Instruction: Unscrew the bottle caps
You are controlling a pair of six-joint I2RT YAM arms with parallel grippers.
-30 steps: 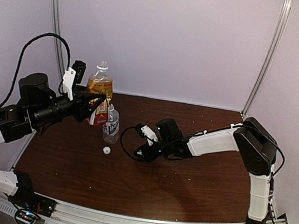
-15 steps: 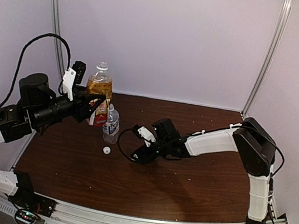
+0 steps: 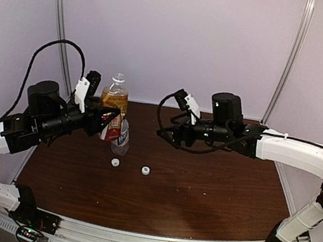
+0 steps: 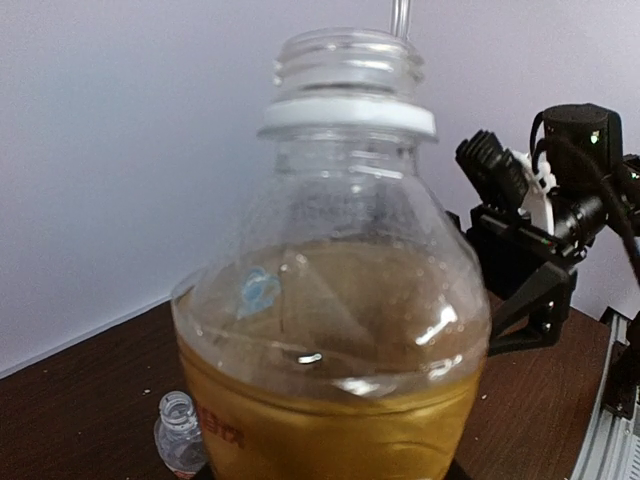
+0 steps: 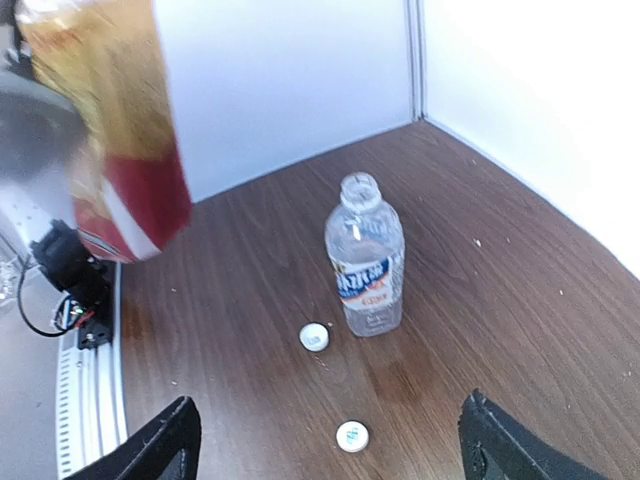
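The amber bottle (image 3: 116, 97) has an open neck (image 4: 345, 60), and my left gripper (image 3: 107, 123) is shut on its red-yellow label, holding it upright at the back left. Just behind and below stands the small clear bottle (image 3: 121, 140) with a white-blue label (image 5: 365, 278), also uncapped. Two white bottle caps lie loose on the table, one (image 3: 115, 163) near the small bottle and one (image 3: 145, 170) to its right. They also show in the right wrist view, the near cap (image 5: 351, 435) and the far cap (image 5: 314, 337). My right gripper (image 3: 169, 137) hangs open above the table with nothing between its fingers (image 5: 170, 440).
The brown table (image 3: 211, 195) is walled by white panels at the back and sides. A metal rail (image 5: 85, 400) with cables runs along the near edge. A few crumbs lie scattered on the wood.
My right gripper opened and left a second cap on the table, then rose and drew back to the right. My left gripper moved the amber bottle slightly.
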